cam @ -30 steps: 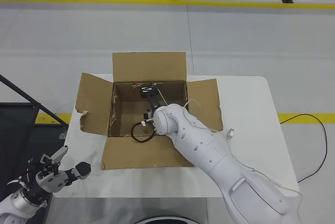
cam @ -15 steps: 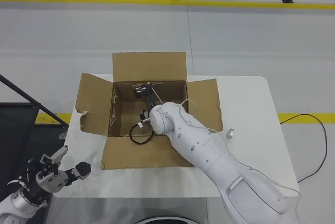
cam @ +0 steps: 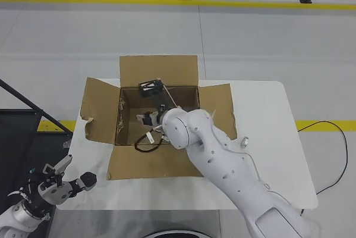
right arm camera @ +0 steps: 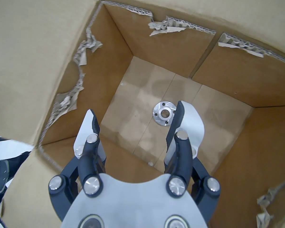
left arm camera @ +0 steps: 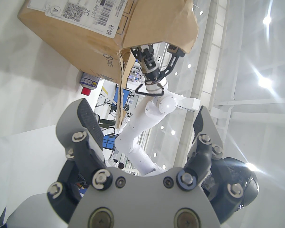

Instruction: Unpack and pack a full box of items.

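Note:
An open cardboard box [cam: 100, 110] stands on the white table [cam: 267, 113], its four flaps spread out. My right gripper [cam: 147, 116] hangs above the box opening, open and holding nothing [right arm camera: 135, 117]. On the box floor lies a round metal flange [right arm camera: 163, 113] with a centre hole, below and just beside one fingertip. My left gripper [cam: 76, 171] sits low off the table's front left corner, away from the box, open and empty [left arm camera: 142, 112]. The box's labelled side wall [left arm camera: 68, 31] and a torn flap show in the left wrist view.
A small metal part [cam: 245, 141] lies on the table to the right of the box. The box's inner edges are torn and ragged [right arm camera: 78, 55]. A black cable loop [cam: 143, 141] hangs from the right wrist over the box. A dark panel [cam: 11, 149] stands left of the table.
The right wrist has risen and turned above the box, swinging its black wrist part toward the back left flap. The left arm has kept still.

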You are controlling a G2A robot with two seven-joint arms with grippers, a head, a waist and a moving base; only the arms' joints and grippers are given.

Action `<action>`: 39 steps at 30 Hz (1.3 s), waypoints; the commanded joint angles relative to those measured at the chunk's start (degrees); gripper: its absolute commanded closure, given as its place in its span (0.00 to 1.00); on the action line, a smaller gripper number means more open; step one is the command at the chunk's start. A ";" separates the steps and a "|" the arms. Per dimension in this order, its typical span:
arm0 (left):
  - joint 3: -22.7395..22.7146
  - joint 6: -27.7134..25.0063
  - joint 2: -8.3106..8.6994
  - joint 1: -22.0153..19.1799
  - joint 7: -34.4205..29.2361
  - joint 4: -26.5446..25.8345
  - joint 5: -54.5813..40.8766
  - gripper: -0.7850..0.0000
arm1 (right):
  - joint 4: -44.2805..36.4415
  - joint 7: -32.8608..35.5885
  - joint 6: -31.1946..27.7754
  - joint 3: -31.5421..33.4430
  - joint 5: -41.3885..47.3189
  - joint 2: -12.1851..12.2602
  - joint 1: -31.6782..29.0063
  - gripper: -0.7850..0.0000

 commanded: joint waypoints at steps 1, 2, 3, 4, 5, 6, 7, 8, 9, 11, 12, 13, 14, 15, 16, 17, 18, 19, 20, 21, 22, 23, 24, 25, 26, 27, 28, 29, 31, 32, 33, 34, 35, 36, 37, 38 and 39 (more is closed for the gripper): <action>0.00 0.00 0.00 0.00 0.00 0.00 0.00 0.00 | -5.99 1.63 -0.13 1.73 -1.80 0.79 -2.64 0.19; 0.00 0.00 0.00 0.00 0.00 0.00 0.00 0.00 | -8.80 2.47 -0.28 2.68 -2.55 1.19 -4.01 0.18; 0.00 0.00 0.00 0.00 0.00 0.00 0.00 0.00 | -11.50 3.36 -0.66 3.57 -3.78 1.60 -5.22 0.15; 0.00 0.00 0.00 0.00 0.00 0.00 0.00 0.00 | -14.26 4.22 -0.85 4.63 -4.80 2.00 -6.48 0.10; 0.00 0.00 0.00 0.00 0.00 0.00 0.00 0.00 | -17.07 5.06 -1.08 5.80 -5.70 2.39 -7.79 0.07; 0.00 0.00 0.00 0.00 0.00 0.00 0.00 0.00 | -19.80 6.09 -1.35 7.01 -7.00 2.81 -9.08 0.05; 0.00 0.00 0.00 0.00 0.00 0.00 0.00 0.00 | -22.59 7.15 -1.42 8.43 -8.40 3.22 -10.40 0.03; 0.00 0.00 0.00 0.00 0.00 0.00 0.00 0.00 | -25.51 8.14 -1.45 9.93 -9.73 3.63 -11.83 0.00; 0.00 0.00 0.00 0.00 0.00 0.00 0.00 0.00 | -28.45 9.15 -1.67 11.52 -10.76 4.03 -13.36 0.00; 0.00 0.00 0.00 0.00 0.00 0.00 0.00 0.00 | -34.32 10.91 -2.27 14.75 -12.96 4.82 -16.94 0.00; 0.00 0.00 0.00 0.00 0.00 0.00 0.00 0.00 | -37.28 11.68 -2.49 16.36 -13.66 5.17 -18.97 0.00; 0.00 0.00 0.00 0.00 0.00 0.00 0.00 0.00 | -39.85 12.41 -2.92 18.16 -14.25 5.52 -20.92 0.00; 0.00 0.00 0.00 0.00 0.00 0.00 0.00 0.00 | -42.24 13.24 -3.47 19.88 -15.07 5.86 -22.82 0.00; 0.00 0.00 0.00 0.00 0.00 0.00 0.00 0.00 | -44.58 14.18 -4.06 21.43 -16.05 6.18 -24.69 0.00; 0.00 0.00 0.00 0.00 0.00 0.00 0.00 0.00 | -46.90 15.02 -4.43 22.90 -17.07 6.47 -26.54 0.00; 0.00 0.00 0.00 0.00 0.00 0.00 0.00 0.00 | -49.07 15.80 -4.74 24.29 -17.77 6.72 -28.36 0.00; 0.00 0.00 0.00 0.00 0.00 0.00 0.00 0.00 | -51.06 16.64 -5.04 25.61 -18.53 6.96 -30.17 0.00; 0.00 0.00 0.00 0.00 0.00 0.00 0.00 0.00 | -52.99 17.40 -5.33 26.84 -19.41 7.18 -31.90 0.00; 0.00 0.00 0.00 0.00 0.00 0.00 0.00 0.00 | -52.99 17.42 -5.67 27.89 -19.81 7.34 -33.06 0.00; 0.00 0.00 0.00 0.00 0.00 0.00 0.00 0.00 | -52.99 17.31 -5.85 28.87 -19.96 7.46 -33.96 0.00; 0.00 0.00 0.00 0.00 0.00 0.00 0.00 0.00 | -52.99 17.62 -5.99 29.75 -20.06 7.58 -34.94 0.00; 0.00 0.00 0.00 0.00 0.00 0.00 0.00 0.00 | -52.99 18.17 -6.20 30.60 -20.27 7.71 -35.97 0.00; 0.00 0.00 0.00 0.00 0.00 0.00 0.00 0.00 | -52.99 18.78 -6.37 31.48 -20.92 7.86 -37.04 0.00; 0.00 0.00 0.00 0.00 0.00 0.00 0.00 0.00 | -52.99 19.42 -6.52 32.32 -22.16 8.02 -38.19 0.00; 0.00 0.00 0.00 0.00 0.00 0.00 0.00 0.00 | -52.99 19.58 -6.38 33.12 -23.79 8.16 -39.32 0.00; 0.00 0.00 0.00 0.00 0.00 0.00 0.00 0.00 | -52.99 19.39 -5.89 33.65 -24.89 8.25 -40.58 0.00; 0.00 0.00 0.00 0.00 0.00 0.00 0.00 0.00 | -52.99 18.85 -5.26 34.03 -25.32 8.29 -41.91 0.00; 0.00 0.00 0.00 0.00 0.00 0.00 0.00 0.00 | -52.99 18.22 -4.67 34.44 -25.52 8.33 -43.38 0.00; 0.00 0.00 0.00 0.00 0.00 0.00 0.00 0.00 | -52.99 17.00 -3.94 35.06 -25.89 8.43 -46.62 0.00; 0.00 0.00 0.00 0.00 0.00 0.00 0.00 0.00 | -52.99 15.99 -3.39 35.41 -25.91 8.46 -48.14 0.00; 0.00 0.00 0.00 0.00 0.00 0.00 0.00 0.00 | -52.99 14.72 -2.76 35.79 -25.44 8.46 -49.54 0.00; 0.00 0.00 0.00 0.00 0.00 0.00 0.00 0.00 | -52.99 13.48 -2.39 36.13 -24.52 8.46 -50.86 0.00; 0.00 0.00 0.00 0.00 0.00 0.00 0.00 0.00 | -52.99 12.45 -2.25 36.50 -23.76 8.48 -52.19 0.00; 0.00 0.00 0.00 0.00 0.00 0.00 0.00 0.00 | -52.99 11.39 -2.19 36.78 -22.90 8.50 -53.38 0.00; 0.00 0.00 0.00 0.00 0.00 0.00 0.00 0.00 | -52.99 10.42 -2.26 37.01 -21.96 8.52 -54.45 0.00; 0.00 0.00 0.00 0.00 0.00 0.00 0.00 0.00 | -52.99 9.42 -2.34 37.20 -21.09 8.53 -55.43 0.00; 0.00 0.00 0.00 0.00 0.00 0.00 0.00 0.00 | -52.99 8.34 -2.45 37.25 -20.13 8.54 -56.35 0.00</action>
